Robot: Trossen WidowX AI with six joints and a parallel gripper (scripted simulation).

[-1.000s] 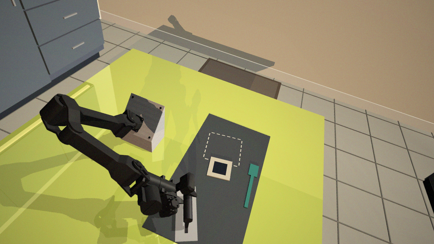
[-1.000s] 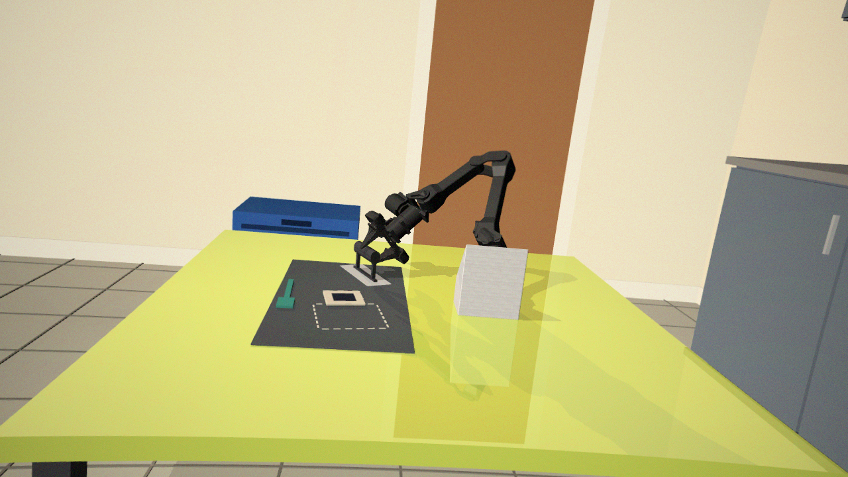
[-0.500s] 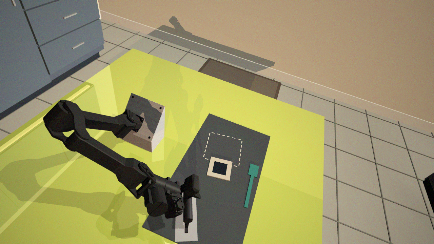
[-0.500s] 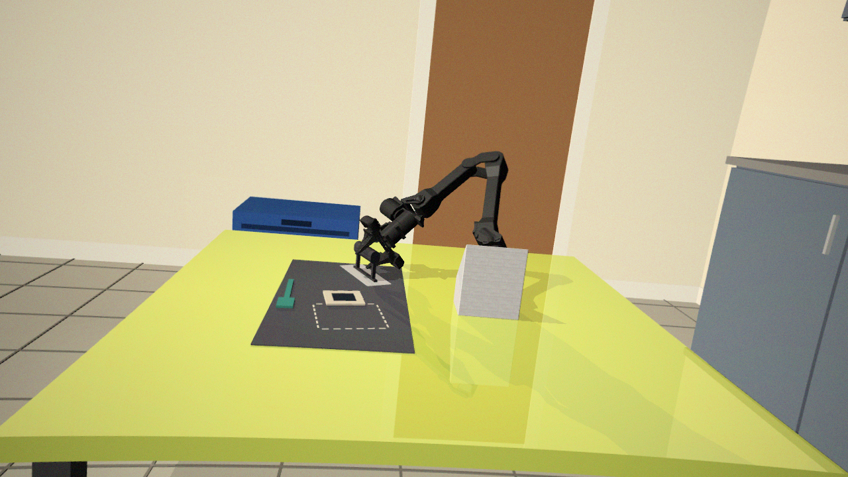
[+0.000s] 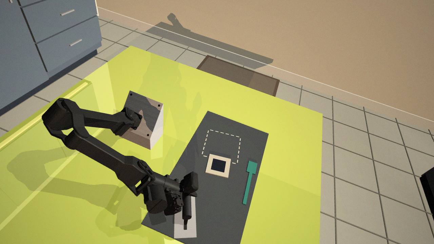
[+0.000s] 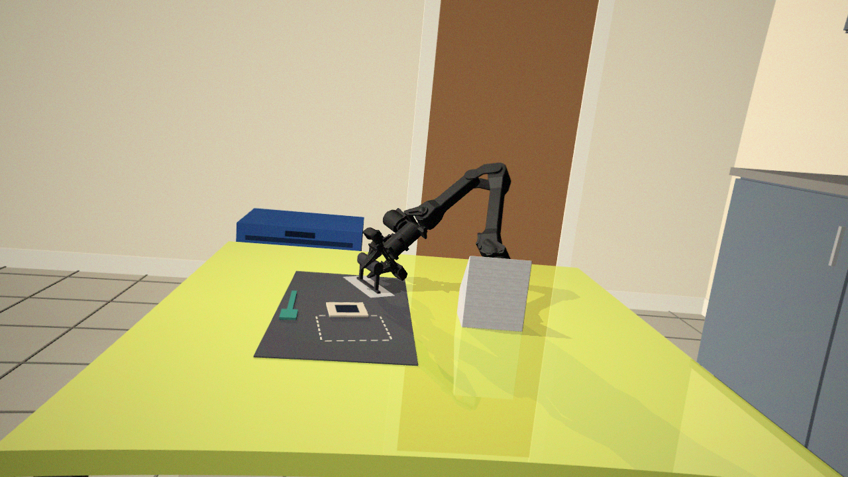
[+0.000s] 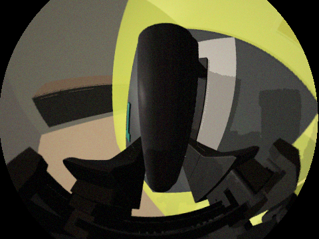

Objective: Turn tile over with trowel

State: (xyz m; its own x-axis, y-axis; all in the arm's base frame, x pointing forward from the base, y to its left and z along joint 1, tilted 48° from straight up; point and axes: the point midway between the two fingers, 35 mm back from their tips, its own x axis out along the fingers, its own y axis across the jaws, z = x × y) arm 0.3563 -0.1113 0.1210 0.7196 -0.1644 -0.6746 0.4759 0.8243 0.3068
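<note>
The small trowel (image 5: pixel 186 209) (image 6: pixel 362 261) (image 7: pixel 166 99) is upright on the mat (image 5: pixel 227 206) (image 6: pixel 284 350) (image 7: pixel 259 76), toward the desk (image 5: pixel 294 136) (image 6: pixel 177 379) (image 7: pixel 216 16)'s lower edge in the top view, and its black handle is gripped by the end effector (image 5: pixel 187 197) (image 6: pixel 373 261) (image 7: pixel 161 134); here the long axis of handle and blade (image 5: pixel 179 224) (image 6: pixel 362 287) (image 7: pixel 222 99) is seen roughly parallel to the desk's right edge. Outward from that grip, and this is what counts, the tile (image 5: pixel 218 165) (image 6: pixel 347 309) is found up and to the right, toward the desk's upper-right corner, well apart from the blade, dark square showing upward. Just past it, toward the upper edge, comes the dashed outline (image 5: pixel 224 133) (image 6: pixel 356 340), its border partly covered by the tile. A lift, then a carry that way, seems called for, with the blade probably to be brought low at the tile's edge; the turning is all still to be done.
</note>
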